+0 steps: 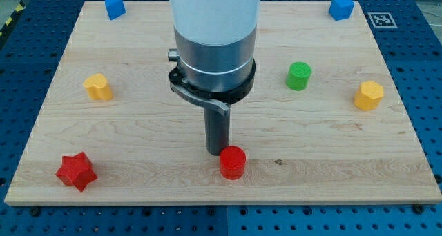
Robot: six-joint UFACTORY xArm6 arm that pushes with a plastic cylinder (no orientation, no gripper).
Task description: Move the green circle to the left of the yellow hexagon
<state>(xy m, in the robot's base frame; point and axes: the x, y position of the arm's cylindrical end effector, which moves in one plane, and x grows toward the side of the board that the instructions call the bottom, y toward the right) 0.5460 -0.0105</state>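
The green circle (299,76) stands on the wooden board at the view's right, above middle height. The yellow hexagon (369,95) lies to its right, near the board's right edge, a little lower. My tip (218,151) is at the lower middle of the board, far to the left of and below the green circle. It stands just behind and touching or nearly touching a red cylinder (233,162).
A second yellow block (98,87) sits at the left. A red star (75,171) lies at the bottom left. Two blue blocks sit at the top left (114,6) and the top right (341,7). The board (138,132) rests on a blue perforated table.
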